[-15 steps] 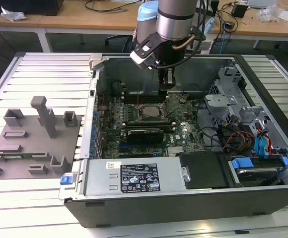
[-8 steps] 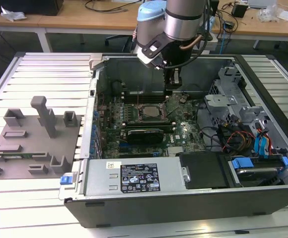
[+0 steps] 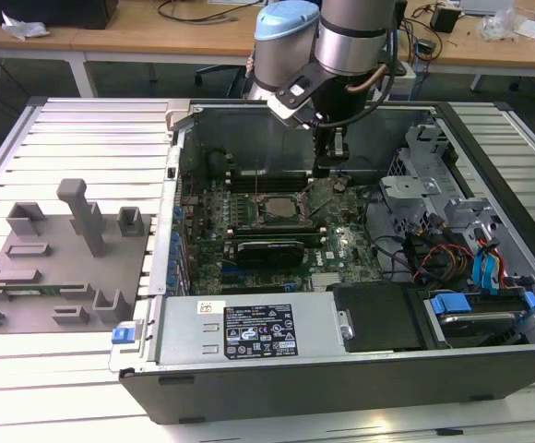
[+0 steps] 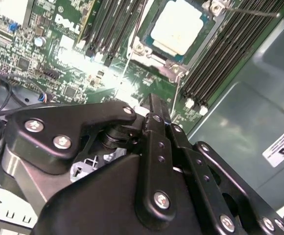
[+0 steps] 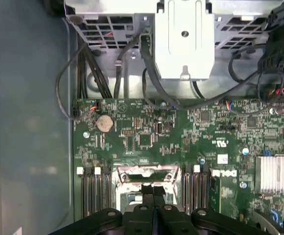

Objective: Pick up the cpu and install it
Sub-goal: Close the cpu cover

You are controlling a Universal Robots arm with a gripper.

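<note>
**cpu seated in its socket, gripper closed beside it**

in the second wrist view the cpu [image 4: 177, 30] appears as a flat square chip with a pale, silvery-white top that catches the light. its corners are softly rounded and a thin darker rim runs round its edge. it lies level inside the metal socket frame [image 4: 147, 51] on the green motherboard [image 4: 68, 73]. rows of black memory slots [image 4: 230, 54] run along either side of the frame.

the gripper [image 4: 151, 100] hangs just above the board, near the socket. a strip of bare board shows between its fingertips and the chip, so the two do not touch. in the first wrist view the gripper [image 5: 153, 190] has its two black fingers [image 5: 146, 188] pressed together, with nothing visible between them. ahead of the tips lie the socket frame [image 5: 144, 172], a round coin battery [image 5: 104, 122] and a finned heatsink [image 5: 277, 172].

in the exterior view the arm [image 3: 341, 37] reaches down into the open computer case [image 3: 341, 369]. the gripper [image 3: 332, 168] sits just to the exterior view's right of the socket frame [image 3: 277, 205]. a grey fixture plate [image 3: 65, 268] with upright blocks lies on the slatted table [image 3: 65, 129], outside the case on the exterior view's left.
</note>
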